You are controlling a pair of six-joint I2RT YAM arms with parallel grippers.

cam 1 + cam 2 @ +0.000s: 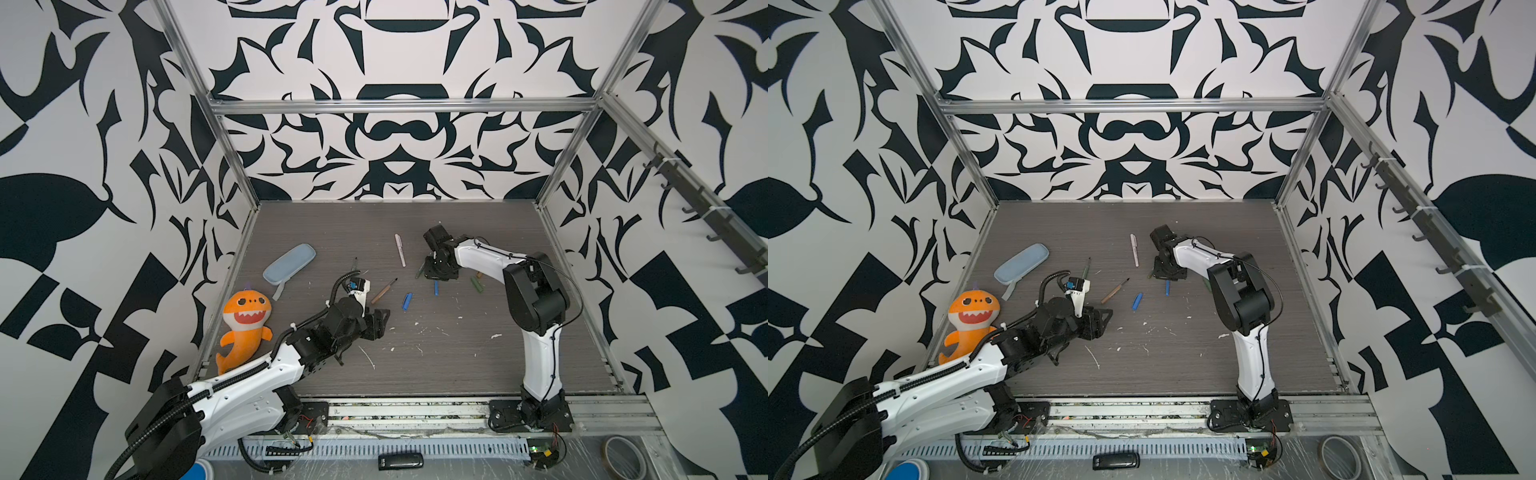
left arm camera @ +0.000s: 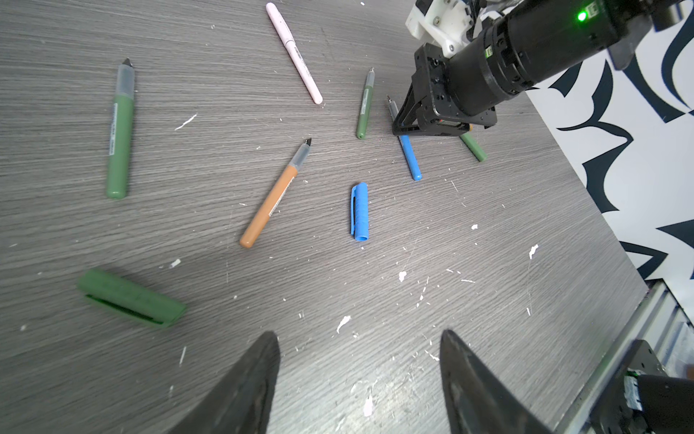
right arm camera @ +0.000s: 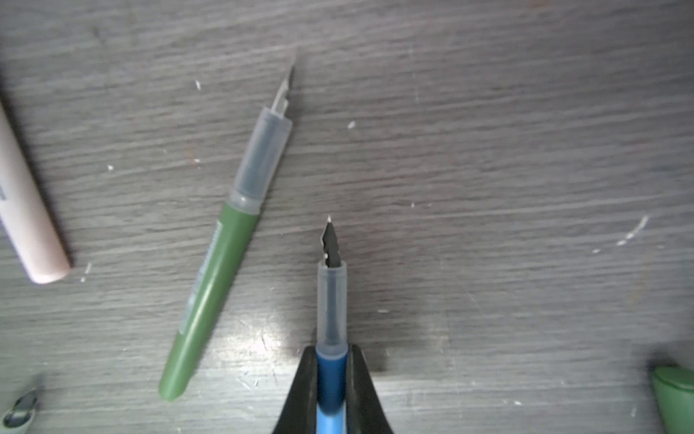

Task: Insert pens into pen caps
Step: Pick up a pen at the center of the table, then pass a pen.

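Observation:
My right gripper (image 3: 331, 351) is shut on the blue pen (image 3: 331, 300), low at the table, with the dark tip sticking out past the fingers. Beside it lie a green pen (image 3: 221, 255) and a pale pink pen (image 3: 26, 225). My left gripper (image 2: 358, 338) hangs open over bare table with nothing between its fingers. In the left wrist view the blue cap (image 2: 359, 212) lies ahead of it, with an orange-brown pen (image 2: 272, 199), another green pen (image 2: 120, 146) and a green cap (image 2: 131, 297). A second green cap (image 2: 474, 146) lies to the right of the right gripper (image 2: 398, 129).
A pale blue pencil case (image 1: 289, 264) and an orange shark plush (image 1: 245, 328) sit at the table's left side. White flecks (image 1: 494, 336) dot the wood. Metal frame posts (image 1: 544, 199) stand at the back corners. A tape roll (image 1: 623, 457) lies off the front right.

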